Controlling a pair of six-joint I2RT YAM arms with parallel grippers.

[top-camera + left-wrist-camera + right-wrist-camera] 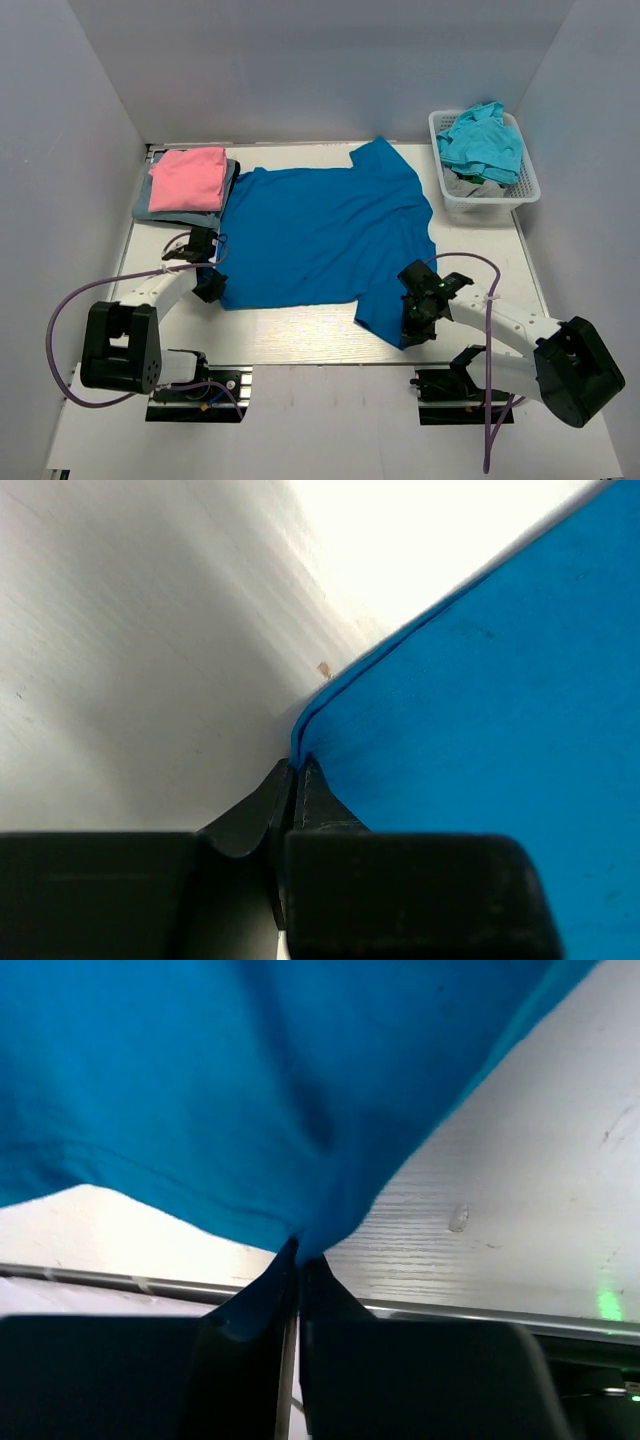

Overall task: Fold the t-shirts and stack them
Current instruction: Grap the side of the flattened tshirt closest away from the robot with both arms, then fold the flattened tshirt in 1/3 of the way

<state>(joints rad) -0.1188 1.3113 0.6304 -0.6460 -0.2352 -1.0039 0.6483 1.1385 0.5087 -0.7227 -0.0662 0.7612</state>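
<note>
A large royal-blue t-shirt lies spread across the middle of the table. My left gripper is shut on its near left hem corner, which shows as a doubled edge in the left wrist view. My right gripper is shut on the near right sleeve and lifts the blue cloth a little off the table. A folded pink t-shirt lies on a folded grey-blue one at the far left. A turquoise t-shirt lies crumpled in the basket.
A white plastic lattice basket stands at the far right corner. White walls close in the table at the back and both sides. The table's metal front rail runs just below the right gripper.
</note>
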